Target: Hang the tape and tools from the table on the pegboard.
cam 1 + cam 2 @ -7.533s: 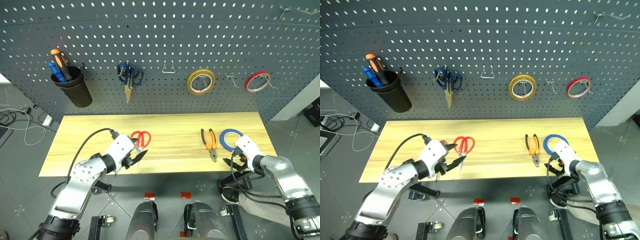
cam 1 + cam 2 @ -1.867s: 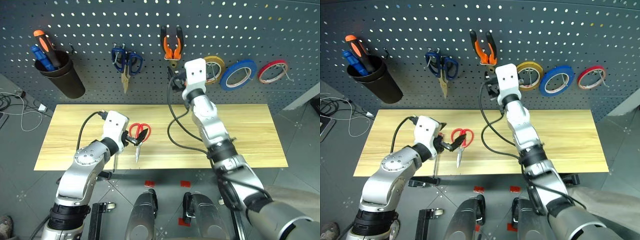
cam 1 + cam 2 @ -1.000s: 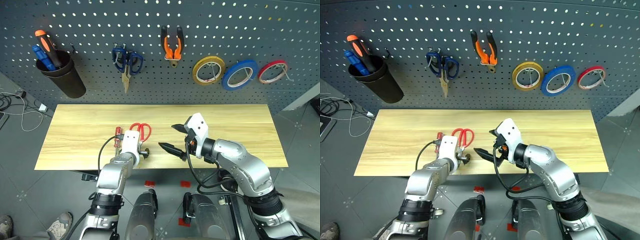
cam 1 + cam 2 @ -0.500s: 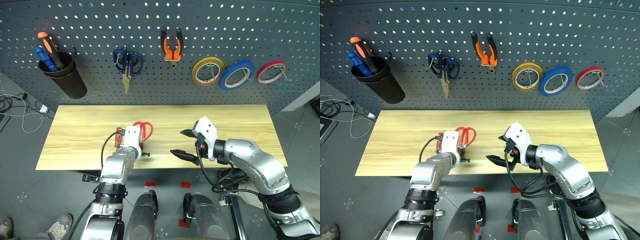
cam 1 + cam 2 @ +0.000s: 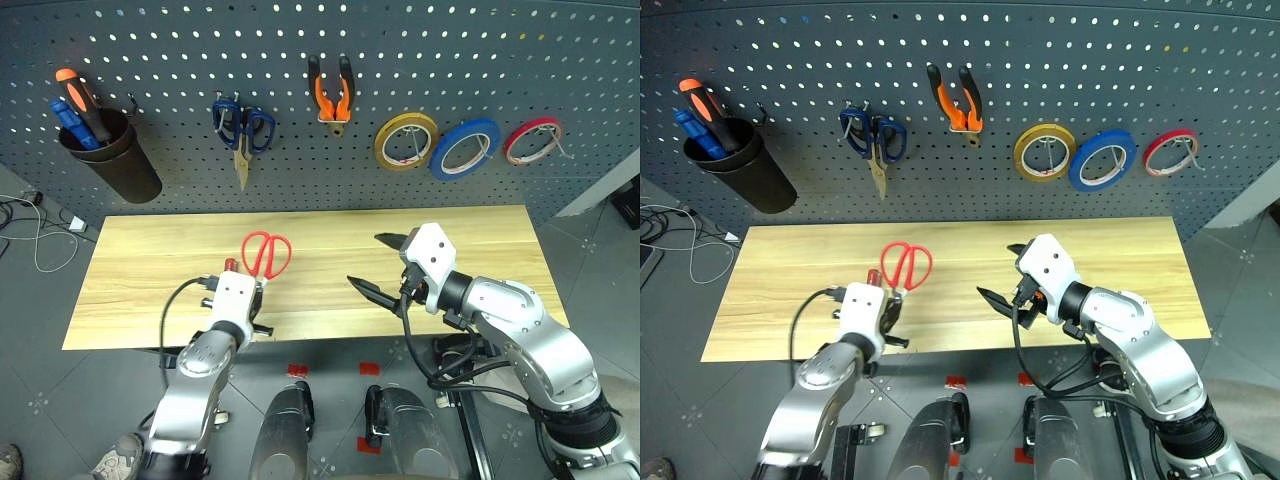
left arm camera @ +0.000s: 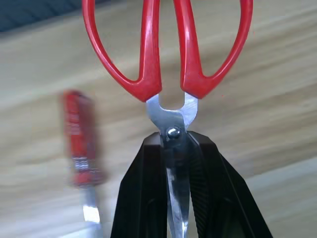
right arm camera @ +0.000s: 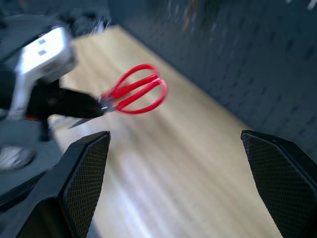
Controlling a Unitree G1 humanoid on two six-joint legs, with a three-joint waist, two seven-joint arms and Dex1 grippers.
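Note:
My left gripper (image 5: 254, 288) is shut on the red-handled scissors (image 5: 265, 253), near their pivot, and holds them just above the table (image 5: 140, 265). In the left wrist view both black fingers (image 6: 143, 188) clamp the silver blades, and the red handles (image 6: 166, 44) point away from the hand. The red-handled screwdriver (image 6: 81, 144) lies on the wood beside my left hand. On the pegboard (image 5: 560, 60) hang the orange-and-black pliers (image 5: 330, 90) and the blue tape (image 5: 463, 148). My right gripper (image 5: 372, 262) hovers open over the table's middle, holding nothing.
Also on the pegboard are a yellow tape ring (image 5: 405, 140), a red tape ring (image 5: 531, 140), blue-handled scissors (image 5: 240, 125) and a black cup (image 5: 112, 165) with orange and blue screwdrivers. The table's right half is bare wood.
My left gripper came down and shut on the red scissors. The right gripper rose and moved left, still open.

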